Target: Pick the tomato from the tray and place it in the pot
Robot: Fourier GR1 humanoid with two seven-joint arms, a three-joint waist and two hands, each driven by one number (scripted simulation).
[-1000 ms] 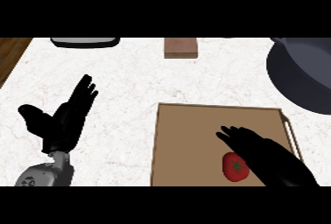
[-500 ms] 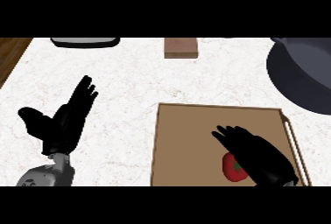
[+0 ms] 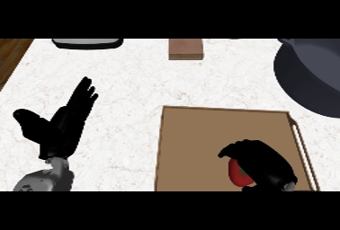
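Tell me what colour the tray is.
The tray is plain brown, as seen in the head view.

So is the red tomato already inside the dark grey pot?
No, the red tomato lies on the brown tray, the right hand curled over it, apart from the dark grey pot.

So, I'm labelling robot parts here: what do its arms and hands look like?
Both hands are matte black, with slender segmented fingers and a thicker thumb. The left hand joins a grey, metallic-looking forearm with a rounded wrist joint. The right hand is equally black; its forearm is out of view. No cables show.
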